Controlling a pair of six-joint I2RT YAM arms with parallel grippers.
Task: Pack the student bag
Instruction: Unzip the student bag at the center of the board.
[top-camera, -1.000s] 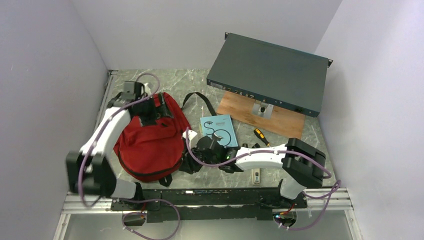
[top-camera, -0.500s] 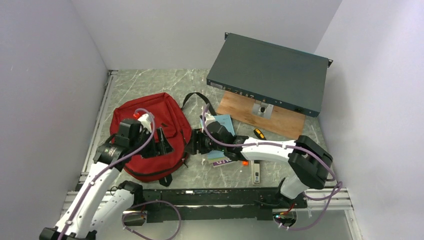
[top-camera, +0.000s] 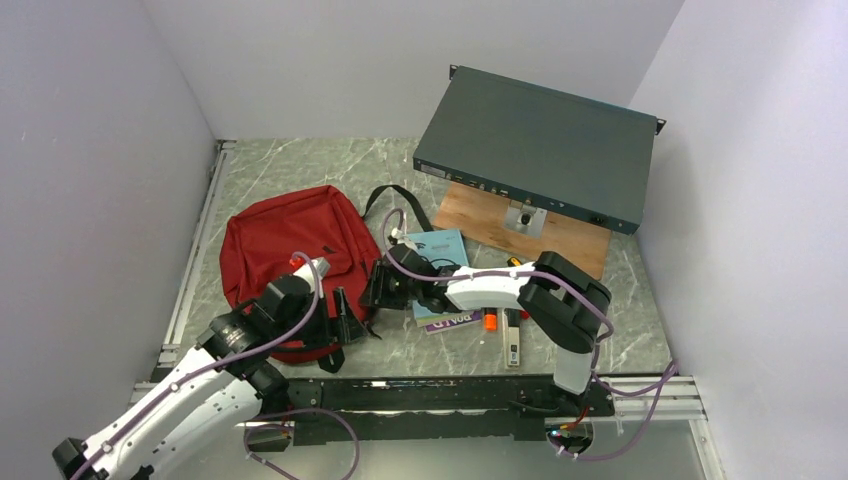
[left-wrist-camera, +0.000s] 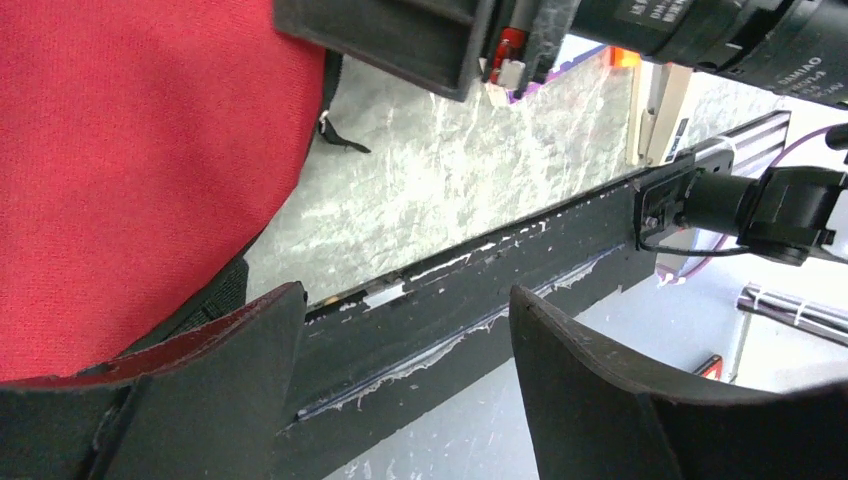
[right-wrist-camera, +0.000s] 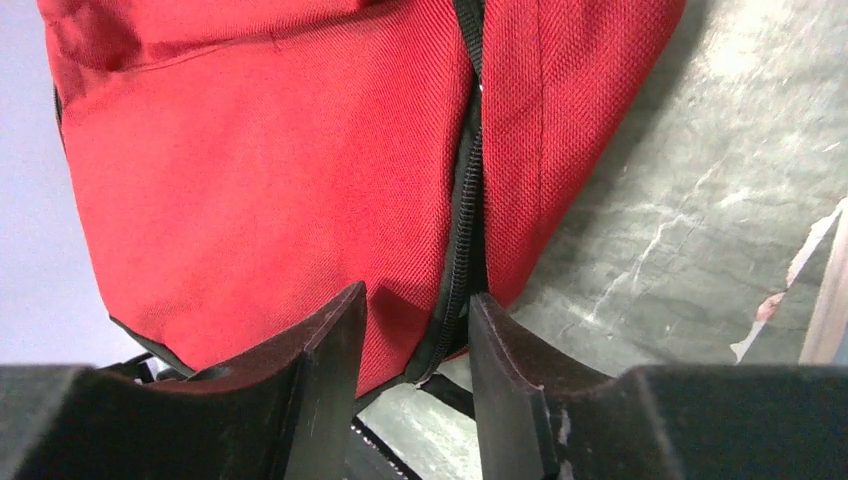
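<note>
Lining up the zip (right-wrist-camera: 465, 220) of the student bag (right-wrist-camera: 250, 180) just ahead of narrow, empty jaws, the right gripper (right-wrist-camera: 415, 300) is apparently readying a pinch; the left gripper (left-wrist-camera: 405, 300) is gaping empty.

Entry one: white lettering "DAMIAO" on a black motor housing (left-wrist-camera: 790, 55), seen from my left wrist. Entry two: purple booklet (top-camera: 447, 322), white cover print, illegible to me.

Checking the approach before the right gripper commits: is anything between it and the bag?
Nothing visible. In the right wrist view the bag and its zip lie straight ahead of the right gripper, whose jaws are parted. Nothing sits in between, and mostly bare table shows to the side.
</note>
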